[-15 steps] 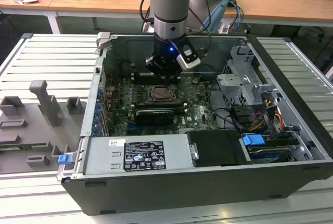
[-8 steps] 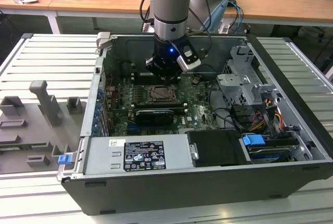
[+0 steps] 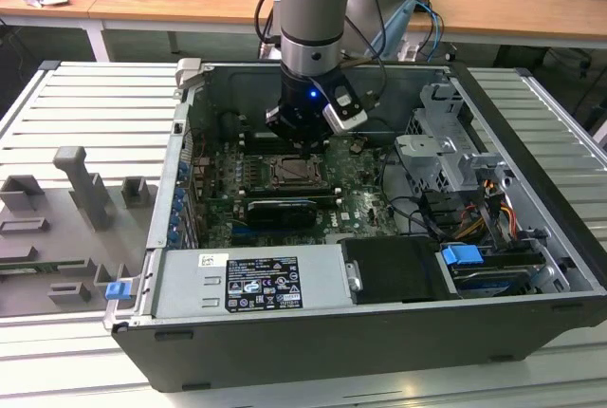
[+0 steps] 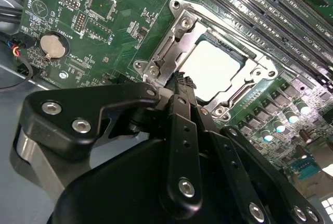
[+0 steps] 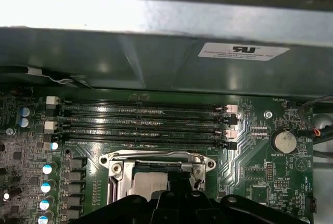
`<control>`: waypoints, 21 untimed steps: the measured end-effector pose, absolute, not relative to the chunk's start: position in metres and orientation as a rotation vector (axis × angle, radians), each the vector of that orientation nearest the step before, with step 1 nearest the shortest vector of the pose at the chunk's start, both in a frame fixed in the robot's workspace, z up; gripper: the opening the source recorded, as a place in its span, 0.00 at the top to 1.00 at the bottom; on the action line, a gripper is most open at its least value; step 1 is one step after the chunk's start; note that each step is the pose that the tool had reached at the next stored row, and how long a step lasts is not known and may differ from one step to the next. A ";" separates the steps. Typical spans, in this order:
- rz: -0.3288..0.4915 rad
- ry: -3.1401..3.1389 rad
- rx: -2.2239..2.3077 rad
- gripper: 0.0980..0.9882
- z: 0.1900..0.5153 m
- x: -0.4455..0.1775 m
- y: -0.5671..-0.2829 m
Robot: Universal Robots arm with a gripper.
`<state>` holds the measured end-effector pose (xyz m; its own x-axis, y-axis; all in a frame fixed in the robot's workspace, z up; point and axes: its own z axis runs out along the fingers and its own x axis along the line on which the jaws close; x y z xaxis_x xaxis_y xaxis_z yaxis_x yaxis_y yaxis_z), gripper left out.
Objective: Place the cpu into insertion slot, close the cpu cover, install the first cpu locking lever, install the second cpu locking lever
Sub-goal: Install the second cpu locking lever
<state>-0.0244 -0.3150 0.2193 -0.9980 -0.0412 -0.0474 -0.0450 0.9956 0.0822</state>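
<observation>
Evidently the cpu (image 4: 216,69) already sits in the insertion slot (image 4: 174,5) with the cpu cover (image 4: 171,44) down over it, and the hand (image 4: 183,81), fingers clenched together and empty, bears at the cover's edge, so lever-locking appears the step in hand, demanding precise tip placement.

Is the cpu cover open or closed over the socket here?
Closed: in the second wrist view the cpu cover lies flat around the cpu, whose pale top shows through its window.
</observation>
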 end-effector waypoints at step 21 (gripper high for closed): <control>0.129 3.093 -0.067 0.99 0.225 -0.024 -0.324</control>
<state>-0.0244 -0.3243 0.2250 -0.9980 -0.0412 -0.0473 -0.0450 0.9956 0.0822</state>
